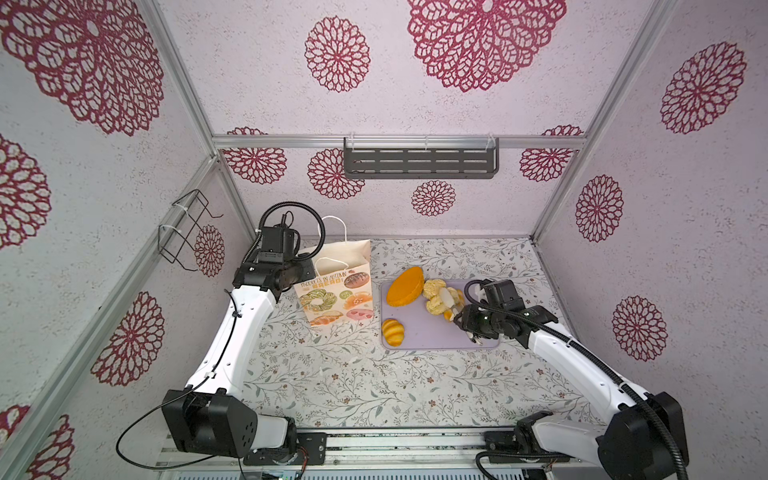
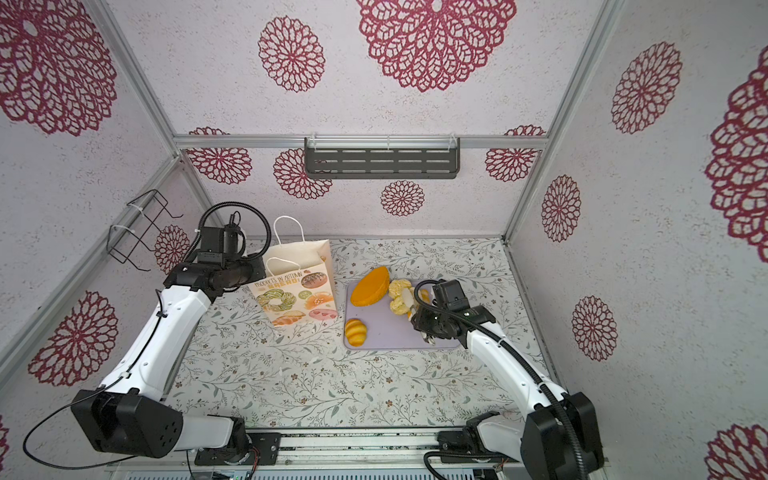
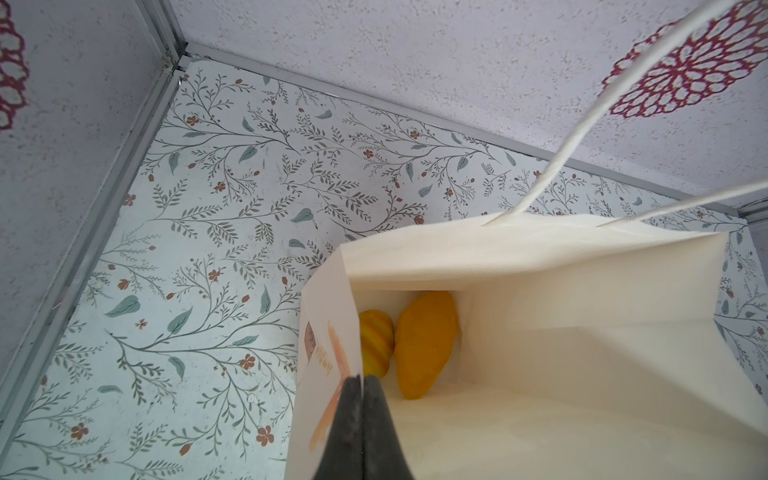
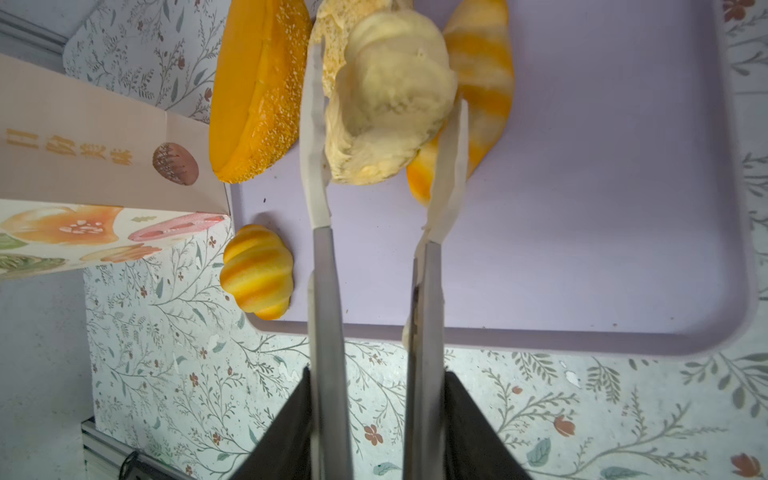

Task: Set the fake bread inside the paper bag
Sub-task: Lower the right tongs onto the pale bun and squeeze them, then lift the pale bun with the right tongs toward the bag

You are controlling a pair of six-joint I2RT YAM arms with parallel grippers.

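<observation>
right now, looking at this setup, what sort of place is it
Probably a staged robot test booth, not a real bakery: silver aluminium framing holds wallpapered panels, white-and-black robot arms are mounted along the front edge, and glossy toy bread sits on a flat lilac tray.

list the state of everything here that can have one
paper bag, upright, open, two loaves inside
left gripper, shut on the bag's rim
right gripper, closing on pale cream bun
pale cream bun, between the fingers, not yet gripped
orange sesame loaf, lying on lilac tray, free
striped bun, on tray's edge, free
lilac tray, flat on table
</observation>
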